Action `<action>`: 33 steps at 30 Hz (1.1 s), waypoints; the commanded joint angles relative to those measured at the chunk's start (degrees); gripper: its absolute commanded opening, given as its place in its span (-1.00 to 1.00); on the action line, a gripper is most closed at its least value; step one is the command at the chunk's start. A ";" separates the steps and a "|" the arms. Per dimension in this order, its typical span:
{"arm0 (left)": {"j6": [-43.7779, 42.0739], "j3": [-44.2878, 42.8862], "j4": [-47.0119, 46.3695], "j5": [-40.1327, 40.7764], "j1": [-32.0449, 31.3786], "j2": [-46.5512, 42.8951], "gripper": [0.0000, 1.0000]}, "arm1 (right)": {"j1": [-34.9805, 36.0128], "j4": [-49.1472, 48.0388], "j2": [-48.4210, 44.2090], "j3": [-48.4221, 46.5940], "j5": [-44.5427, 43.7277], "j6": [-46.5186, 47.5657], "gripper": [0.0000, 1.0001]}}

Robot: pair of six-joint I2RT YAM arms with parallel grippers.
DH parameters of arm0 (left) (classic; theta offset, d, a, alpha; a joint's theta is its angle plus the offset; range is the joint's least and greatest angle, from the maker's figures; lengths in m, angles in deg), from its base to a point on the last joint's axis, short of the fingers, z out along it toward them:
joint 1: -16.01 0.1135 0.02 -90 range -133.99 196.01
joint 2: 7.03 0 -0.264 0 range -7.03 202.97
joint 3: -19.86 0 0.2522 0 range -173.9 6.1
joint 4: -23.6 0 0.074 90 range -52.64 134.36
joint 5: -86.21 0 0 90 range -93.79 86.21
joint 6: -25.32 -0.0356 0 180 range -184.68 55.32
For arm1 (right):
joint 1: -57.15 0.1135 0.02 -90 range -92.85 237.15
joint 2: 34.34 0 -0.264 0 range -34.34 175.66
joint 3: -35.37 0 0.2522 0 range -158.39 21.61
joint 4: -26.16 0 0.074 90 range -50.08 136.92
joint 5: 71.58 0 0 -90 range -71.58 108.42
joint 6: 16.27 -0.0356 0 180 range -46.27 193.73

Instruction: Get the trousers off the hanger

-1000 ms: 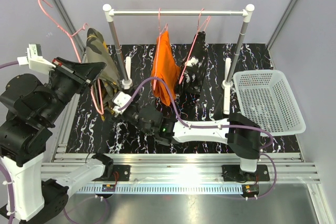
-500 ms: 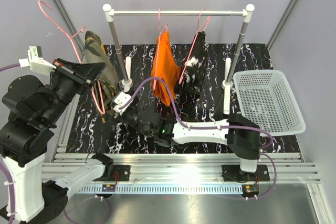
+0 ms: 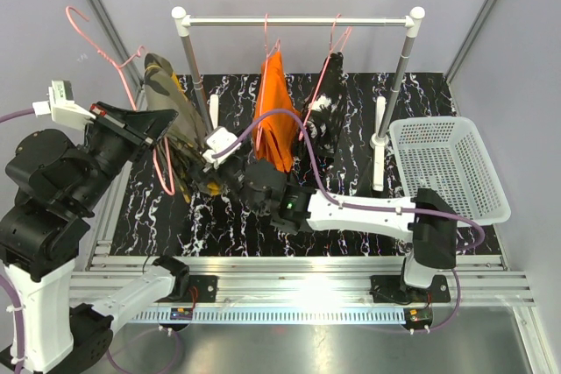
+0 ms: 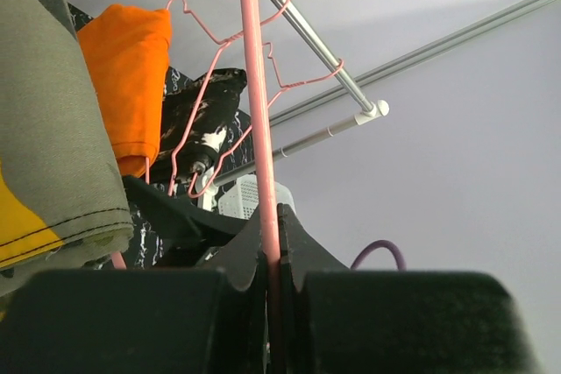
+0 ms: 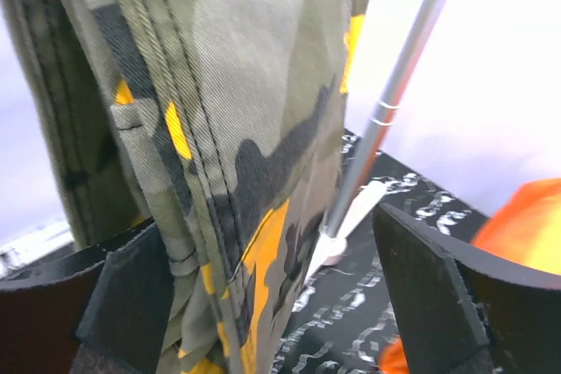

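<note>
My left gripper (image 3: 163,123) is shut on the wire of a pink hanger (image 3: 129,60) and holds it up left of the rack; its fingers (image 4: 298,238) pinch the pink hanger (image 4: 255,85). The camouflage trousers (image 3: 172,104) hang from that hanger. My right gripper (image 3: 209,169) is open, with the lower camouflage trousers (image 5: 219,111) hanging between its jaws, near the left finger (image 5: 131,291). The orange trousers (image 3: 273,111) and the black trousers (image 3: 324,116) hang on pink hangers from the rail (image 3: 298,20).
The rack's left post (image 3: 195,76) stands right behind the camouflage trousers, and its base (image 5: 337,234) shows past the cloth. A white basket (image 3: 447,168) sits at the right on the black marbled mat (image 3: 351,190). Grey walls close in on both sides.
My right arm has swung up and to the right, bringing its open jaws around the lower camouflage trousers. The left gripper has kept its hold on the hanger, barely moving.
</note>
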 commanded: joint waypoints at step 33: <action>-4.67 -3.05 -12.95 -4.05 -0.03 3.00 -1.00 | -4.14 11.92 -3.22 -9.55 10.35 -3.67 0.69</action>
